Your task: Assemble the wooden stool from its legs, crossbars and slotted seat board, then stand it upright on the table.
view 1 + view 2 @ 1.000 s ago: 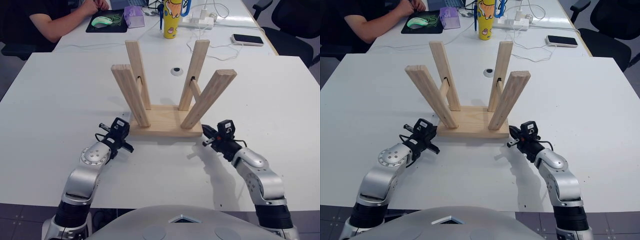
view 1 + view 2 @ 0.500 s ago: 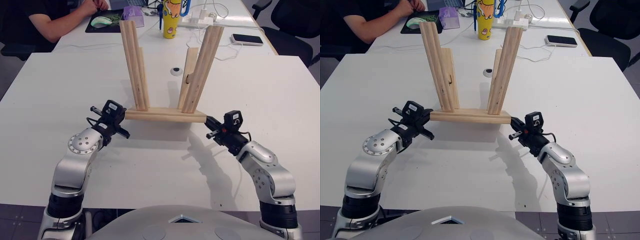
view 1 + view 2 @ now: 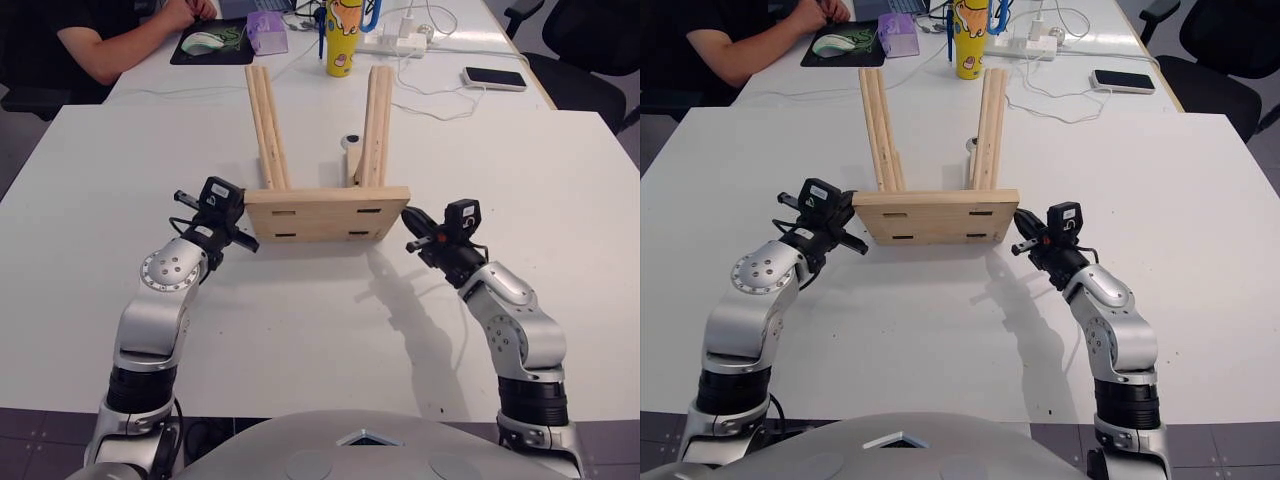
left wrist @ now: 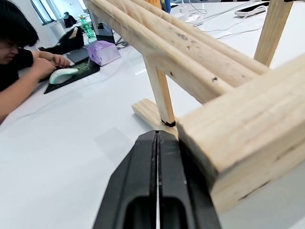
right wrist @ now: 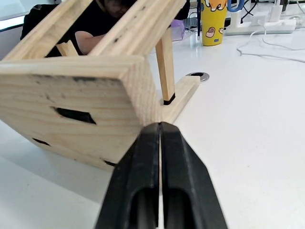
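Head views: we see stool [image 3: 326, 212] on its side on bench [image 3: 300, 330], seat slots facing us. Wrist views: left gripper [image 4: 156, 138] and right gripper [image 5: 159, 128] jaws together at seat edges.

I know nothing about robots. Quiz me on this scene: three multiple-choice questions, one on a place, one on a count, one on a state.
1. Where is the yellow cup? A beyond the stool, on the far table; B under the stool; C at the near table edge.
2. Slots showing in the seat board? A two; B four; C six.
3. The stool is? A upright; B legs straight up; C on its side.
A: the yellow cup stands past the stool's legs. B: four dark slots show. C: the legs point away along the table.
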Controlling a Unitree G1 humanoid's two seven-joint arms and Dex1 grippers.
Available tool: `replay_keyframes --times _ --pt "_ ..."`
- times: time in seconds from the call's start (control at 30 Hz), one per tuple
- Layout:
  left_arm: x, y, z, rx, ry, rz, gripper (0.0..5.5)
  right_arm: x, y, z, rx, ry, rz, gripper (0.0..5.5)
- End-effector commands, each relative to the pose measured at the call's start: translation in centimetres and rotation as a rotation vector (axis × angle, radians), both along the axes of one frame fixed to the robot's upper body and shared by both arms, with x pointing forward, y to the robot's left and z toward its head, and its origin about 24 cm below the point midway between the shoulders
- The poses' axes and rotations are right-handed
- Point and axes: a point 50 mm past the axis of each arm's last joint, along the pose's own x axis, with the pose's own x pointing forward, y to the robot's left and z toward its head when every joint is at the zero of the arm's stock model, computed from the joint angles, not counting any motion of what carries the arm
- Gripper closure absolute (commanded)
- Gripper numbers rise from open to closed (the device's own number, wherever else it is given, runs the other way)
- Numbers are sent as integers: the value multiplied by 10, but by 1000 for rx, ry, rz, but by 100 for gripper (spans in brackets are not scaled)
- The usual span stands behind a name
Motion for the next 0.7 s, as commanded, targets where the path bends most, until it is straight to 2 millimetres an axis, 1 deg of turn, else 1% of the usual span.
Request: replay_keyframes --times 0.03,0.1,0.17,0.23,0.33,0.4,0.53,0.63,0.7 --pt "2 19 -21 121 -87 137 550 8 -11 -9 -79 -67 -124 548" --pt "-3 29 -39 162 -96 199 550 9 -19 -20 -112 -77 -187 548" --pt "-11 33 -63 207 -58 215 550 9 -19 -37 -126 -55 -207 548" --pt "-15 30 -85 230 -2 199 550 8 -11 -57 -135 -18 -185 548" --pt "-17 21 -103 241 48 145 550 9 2 -74 -128 8 -147 548" --pt "-14 12 -108 254 50 96 550 10 11 -80 -121 6 -124 548" --pt "-8 -2 -108 276 24 20 550 15 22 -83 -119 -9 -103 548" --pt "-14 -16 -111 264 60 -70 550 17 25 -83 -119 -22 -94 548" --pt "-18 -22 -108 246 72 -103 550 17 27 -80 -115 -32 -82 548"
